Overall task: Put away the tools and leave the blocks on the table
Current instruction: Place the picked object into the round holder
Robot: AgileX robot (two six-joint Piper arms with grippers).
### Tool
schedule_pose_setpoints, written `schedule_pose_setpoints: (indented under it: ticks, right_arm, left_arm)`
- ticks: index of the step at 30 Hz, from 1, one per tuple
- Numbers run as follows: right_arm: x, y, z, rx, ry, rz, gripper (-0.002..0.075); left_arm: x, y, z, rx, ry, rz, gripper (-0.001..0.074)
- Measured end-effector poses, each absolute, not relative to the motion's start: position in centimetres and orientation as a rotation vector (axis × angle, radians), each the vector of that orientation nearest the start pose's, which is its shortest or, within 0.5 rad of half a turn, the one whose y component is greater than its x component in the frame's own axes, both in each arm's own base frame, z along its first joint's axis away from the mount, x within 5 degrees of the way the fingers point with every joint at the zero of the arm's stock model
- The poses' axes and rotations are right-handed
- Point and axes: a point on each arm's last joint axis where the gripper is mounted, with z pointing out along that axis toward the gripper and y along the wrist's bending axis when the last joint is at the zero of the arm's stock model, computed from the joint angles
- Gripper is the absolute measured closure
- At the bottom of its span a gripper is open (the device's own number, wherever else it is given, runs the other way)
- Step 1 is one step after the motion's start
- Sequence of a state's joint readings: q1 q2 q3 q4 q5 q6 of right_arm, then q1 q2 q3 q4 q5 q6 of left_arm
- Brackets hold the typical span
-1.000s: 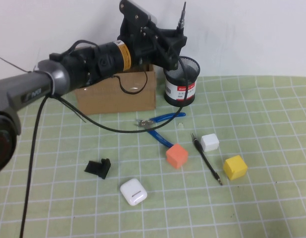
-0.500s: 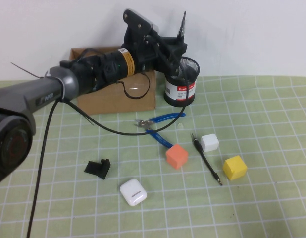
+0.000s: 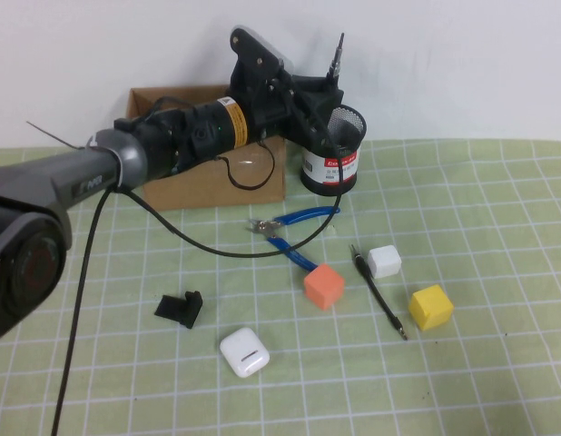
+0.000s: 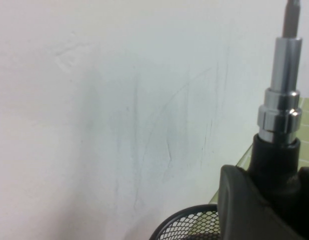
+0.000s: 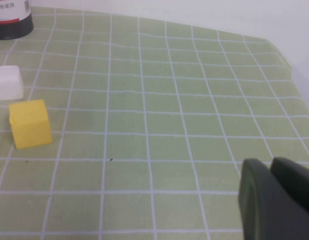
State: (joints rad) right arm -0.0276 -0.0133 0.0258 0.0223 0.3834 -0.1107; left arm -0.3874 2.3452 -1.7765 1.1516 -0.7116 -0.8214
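Green grid mat (image 3: 498, 218): your left gripper (image 3: 324, 91) clamps thick screwdriver (image 3: 336, 53) above mesh cup (image 3: 335, 150); right gripper (image 5: 277, 200), fingers together, hovers over mat.

— What is seen in the left wrist view?
— A screwdriver (image 4: 282, 115), upright and tip up, is clamped by the left gripper (image 4: 264, 200) above a black mesh cup (image 4: 187, 223), before a white wall (image 4: 119, 100).

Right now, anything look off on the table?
Nothing damaged or spilled. The left tool is at the black mesh pen cup, gripping the thick black-handled screwdriver bit-up. The blue-handled pliers and thin black precision screwdriver lie flat on the grid mat. The right tool is parked over bare mat.
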Motion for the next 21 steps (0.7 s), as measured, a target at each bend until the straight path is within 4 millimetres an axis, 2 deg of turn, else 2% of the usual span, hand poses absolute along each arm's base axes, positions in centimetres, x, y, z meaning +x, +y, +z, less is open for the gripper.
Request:
schedule_pose_setpoints:
  ticks: [11,13,18,21]
  right_arm:
    - [5.22,-0.07,17.08,-0.064,1.879,-0.073,0.0734]
    - [5.22,-0.07,17.08,-0.064,1.879,-0.073,0.0733]
    - [5.22,-0.07,17.08,-0.064,1.879,-0.073,0.0734]
    - [5.22,-0.07,17.08,-0.064,1.879,-0.073,0.0734]
  left_arm:
    - [47.09,-25.07,18.3,0.967,1.449,-0.659,0.0556]
    - [47.09,-25.07,18.3,0.969,1.448,-0.658,0.0526]
    - [47.09,-25.07,18.42,0.956,1.456,-0.671,0.037]
    - [47.1,-24.95,19.21,0.945,1.457,-0.656,0.0342]
